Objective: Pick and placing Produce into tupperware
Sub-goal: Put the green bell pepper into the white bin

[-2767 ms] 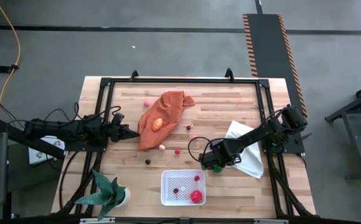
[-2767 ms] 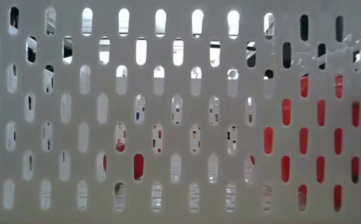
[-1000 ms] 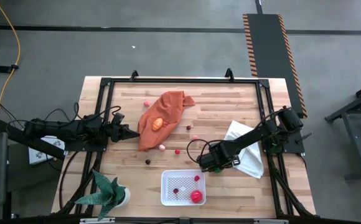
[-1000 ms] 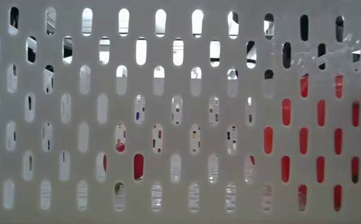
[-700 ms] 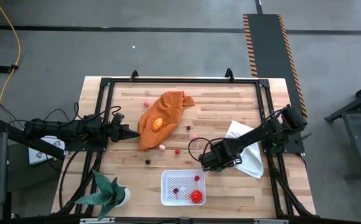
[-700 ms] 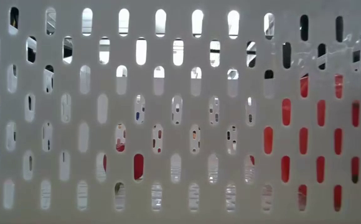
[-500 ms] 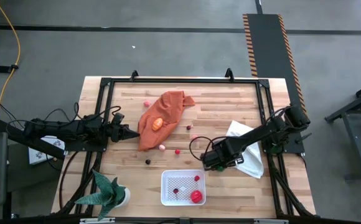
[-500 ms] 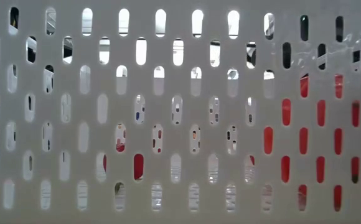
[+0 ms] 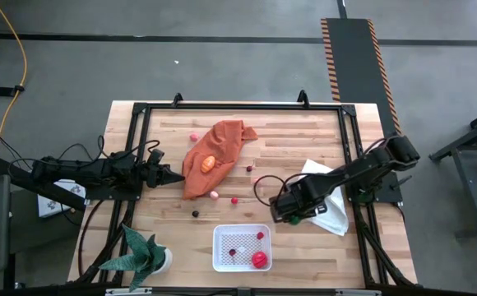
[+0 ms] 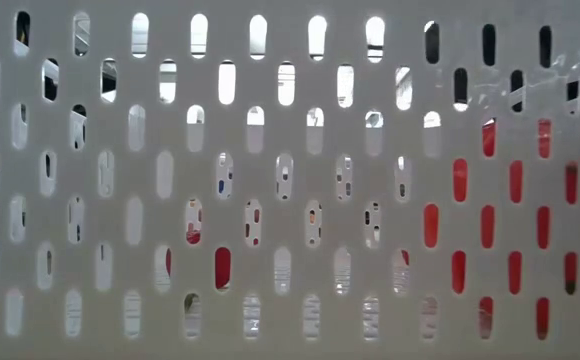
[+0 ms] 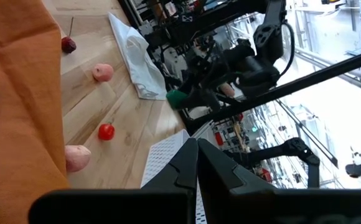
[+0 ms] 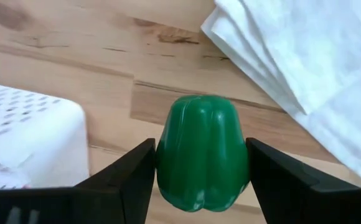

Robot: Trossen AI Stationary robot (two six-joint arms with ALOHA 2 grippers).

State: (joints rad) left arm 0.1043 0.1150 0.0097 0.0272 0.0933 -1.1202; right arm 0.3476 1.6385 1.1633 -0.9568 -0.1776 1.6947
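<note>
The white tupperware point(image 9: 241, 247) sits at the table's near edge with a red piece point(image 9: 260, 260) and two tiny pieces inside. My right gripper point(image 9: 290, 216) is just beyond its far right corner, shut on a green toy pepper point(image 12: 202, 152). Small pink, red and dark produce point(image 9: 214, 195) lies scattered on the wood around the orange cloth point(image 9: 214, 152), and an orange piece point(image 9: 209, 163) rests on that cloth. My left gripper point(image 9: 177, 177) waits shut at the cloth's left side. In the low view, the tupperware's perforated wall point(image 10: 270, 200) fills the picture. My right gripper pinches the green pepper between its two fingers point(image 12: 134, 177), one on each side of its body point(image 12: 168, 155). The pepper looks lifted clear of the wood, beside the tupperware's corner point(image 12: 31, 140).
A folded white cloth point(image 9: 325, 201) lies under the right arm near the table's right edge. A potted plant point(image 9: 144, 255) stands at the near left corner. Black frame rails point(image 9: 238, 105) run around the table. Bare wood lies between the cloth and the tupperware.
My right gripper, open before, has closed on the green pepper and risen a little. The left arm and the produce have not moved.
</note>
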